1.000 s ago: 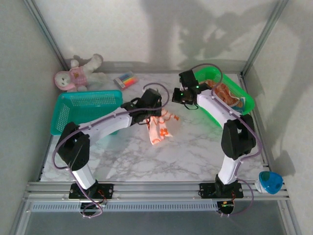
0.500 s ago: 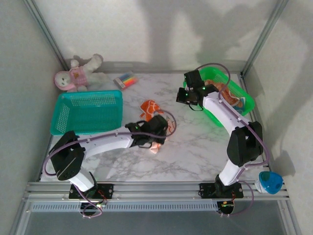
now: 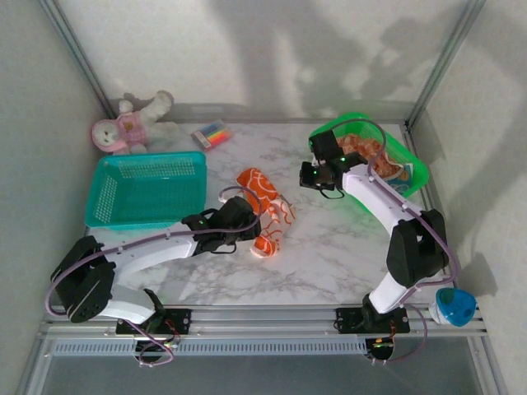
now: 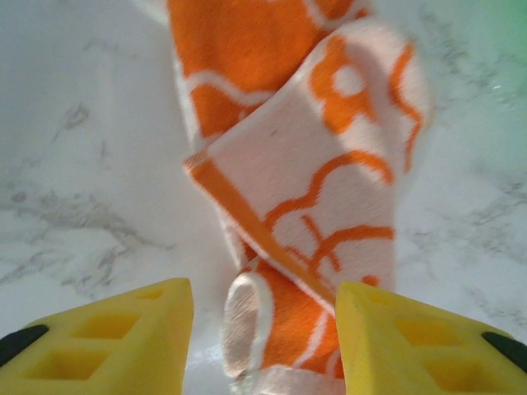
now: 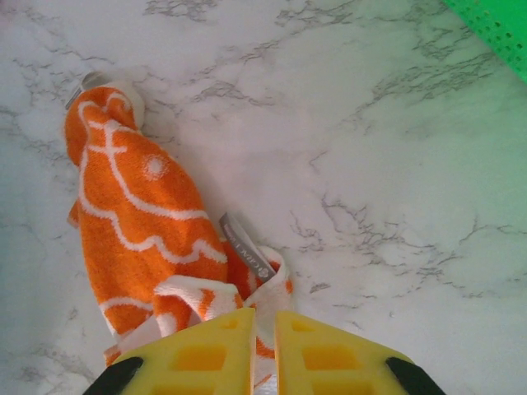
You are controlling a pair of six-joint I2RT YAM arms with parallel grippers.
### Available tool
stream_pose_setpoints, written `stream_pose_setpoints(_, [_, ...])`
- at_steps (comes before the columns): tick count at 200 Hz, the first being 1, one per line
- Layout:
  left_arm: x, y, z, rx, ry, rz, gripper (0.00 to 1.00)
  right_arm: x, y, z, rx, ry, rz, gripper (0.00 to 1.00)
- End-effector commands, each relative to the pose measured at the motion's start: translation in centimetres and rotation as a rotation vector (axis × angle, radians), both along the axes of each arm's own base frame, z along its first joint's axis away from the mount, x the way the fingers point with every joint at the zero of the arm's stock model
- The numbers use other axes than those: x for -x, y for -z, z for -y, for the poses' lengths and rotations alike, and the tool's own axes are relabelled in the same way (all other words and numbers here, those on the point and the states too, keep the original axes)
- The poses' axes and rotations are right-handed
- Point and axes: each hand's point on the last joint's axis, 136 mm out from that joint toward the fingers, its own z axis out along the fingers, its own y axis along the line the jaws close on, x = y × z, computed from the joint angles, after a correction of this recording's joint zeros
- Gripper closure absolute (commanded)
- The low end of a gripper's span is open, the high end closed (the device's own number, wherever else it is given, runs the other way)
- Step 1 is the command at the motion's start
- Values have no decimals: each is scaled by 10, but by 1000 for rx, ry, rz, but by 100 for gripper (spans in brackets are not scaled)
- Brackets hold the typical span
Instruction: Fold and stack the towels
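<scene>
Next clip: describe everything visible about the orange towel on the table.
The orange towel is thin terry-looking cloth, bright orange with white cartoon outlines and a paler reverse, with a grey sewn label. It lies twisted and bunched, not folded, on the marble table. One end sits below the fingers of the open left tool.

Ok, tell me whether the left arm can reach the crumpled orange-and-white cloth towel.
Probably yes: the left gripper stands open at the crumpled orange-and-white towel, whose near end lies below its yellow fingers; nothing is in the way.
</scene>
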Motion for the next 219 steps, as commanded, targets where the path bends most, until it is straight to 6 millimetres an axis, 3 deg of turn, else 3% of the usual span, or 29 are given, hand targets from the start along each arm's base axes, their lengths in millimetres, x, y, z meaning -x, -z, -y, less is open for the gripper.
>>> stream_pose_setpoints(1, [12, 20, -6, 29, -51, -81, 53, 9, -2, -2, -2, -20, -3, 87])
stream_pose_setpoints(57, [32, 29, 10, 157, 24, -138, 58, 8, 3, -6, -5, -32, -13, 87])
stream_pose_setpoints(107, [35, 43, 11, 149, 40, -154, 66, 11, 4, -26, -10, -97, -19, 87])
stream_pose_setpoints(130, [35, 48, 11, 143, 41, -156, 76, 12, 3, -37, -4, -125, -18, 87])
stream_pose_setpoints(151, [37, 49, 13, 155, 47, -163, 76, 13, 3, -45, -1, -144, -17, 87])
stream_pose_setpoints(181, [41, 46, 13, 178, 59, -160, 87, 14, 3, -55, 1, -167, -15, 87])
stream_pose_setpoints(195, [44, 45, 15, 199, 68, -164, 85, 15, 3, -61, 4, -184, -13, 87])
stream_pose_setpoints(208, [47, 47, 15, 202, 75, -169, 100, 16, 4, -66, 6, -197, -16, 87])
stream_pose_setpoints(219, [49, 51, 11, 185, 63, -175, 100, 18, 4, -73, 6, -218, -17, 87])
